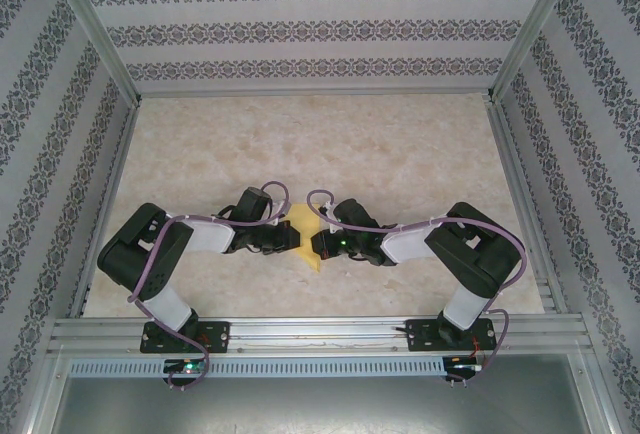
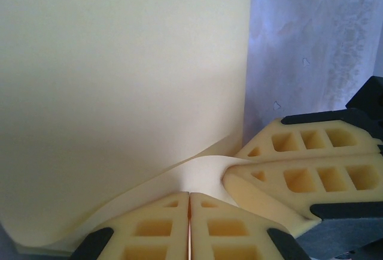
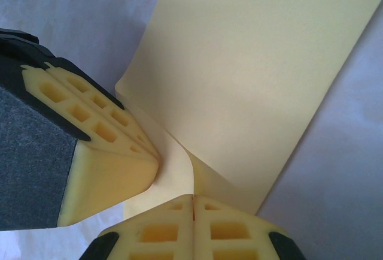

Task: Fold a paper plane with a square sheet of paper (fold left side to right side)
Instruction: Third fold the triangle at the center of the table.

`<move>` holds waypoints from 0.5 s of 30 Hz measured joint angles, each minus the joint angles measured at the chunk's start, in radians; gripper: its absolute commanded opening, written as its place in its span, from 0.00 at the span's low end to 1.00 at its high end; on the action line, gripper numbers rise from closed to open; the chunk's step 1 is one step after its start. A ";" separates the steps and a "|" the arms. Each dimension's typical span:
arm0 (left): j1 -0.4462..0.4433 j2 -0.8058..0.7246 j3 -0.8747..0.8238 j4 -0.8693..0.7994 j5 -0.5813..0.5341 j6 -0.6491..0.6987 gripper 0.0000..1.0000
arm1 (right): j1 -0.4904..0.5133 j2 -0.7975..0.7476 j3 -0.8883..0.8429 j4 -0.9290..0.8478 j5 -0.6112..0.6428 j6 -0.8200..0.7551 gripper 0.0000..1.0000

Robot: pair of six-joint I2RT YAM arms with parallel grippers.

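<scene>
The square sheet of paper point(image 1: 305, 221) is yellow and lies folded over itself at the table's middle, between the two wrists. My left gripper point(image 1: 290, 242) comes in from the left and my right gripper point(image 1: 318, 245) from the right, almost touching. In the left wrist view the paper point(image 2: 119, 86) rises broad ahead; my left gripper point(image 2: 190, 197) is shut on its curled near edge, with the right gripper's fingers point(image 2: 299, 173) beside it. Seen from the right wrist, the paper point(image 3: 251, 62) slants away, my right gripper point(image 3: 192, 200) is shut on its lifted layer, and the left gripper's fingers point(image 3: 102, 134) press close.
The marbled tabletop point(image 1: 320, 144) stretches behind the arms. Patterned walls point(image 1: 300, 29) close the back and both sides. Aluminium rails point(image 1: 320, 332) carrying the arm bases run along the near edge.
</scene>
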 measured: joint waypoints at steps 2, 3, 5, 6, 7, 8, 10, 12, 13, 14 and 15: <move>0.000 0.002 0.000 0.000 -0.002 0.003 0.08 | -0.002 0.000 0.000 0.000 -0.001 0.000 0.02; 0.000 0.003 0.000 0.000 -0.002 0.003 0.07 | -0.003 0.000 0.000 -0.001 -0.004 0.000 0.03; 0.000 0.005 0.000 0.002 -0.002 0.003 0.06 | -0.006 -0.001 0.003 -0.005 -0.011 0.000 0.06; 0.000 0.006 0.000 0.003 -0.002 0.003 0.06 | -0.006 -0.001 0.005 -0.009 -0.012 0.000 0.08; 0.000 0.006 0.000 0.003 -0.002 0.003 0.05 | -0.006 -0.001 0.007 -0.013 -0.012 0.000 0.09; 0.000 0.006 0.000 0.004 -0.002 0.003 0.05 | -0.010 -0.001 0.011 -0.021 -0.013 0.000 0.09; 0.000 0.007 -0.001 0.006 -0.002 0.002 0.05 | -0.015 -0.001 0.020 -0.037 -0.019 0.000 0.13; 0.000 0.007 -0.005 0.014 -0.002 -0.001 0.04 | -0.021 -0.001 0.034 -0.063 -0.031 0.000 0.18; 0.000 0.007 -0.007 0.018 -0.003 -0.002 0.04 | -0.024 -0.001 0.040 -0.073 -0.040 -0.002 0.19; 0.000 0.007 -0.010 0.025 -0.003 -0.005 0.04 | -0.027 -0.002 0.050 -0.089 -0.046 -0.003 0.21; 0.000 0.007 -0.013 0.031 -0.003 -0.006 0.03 | -0.033 -0.003 0.058 -0.105 -0.049 -0.004 0.23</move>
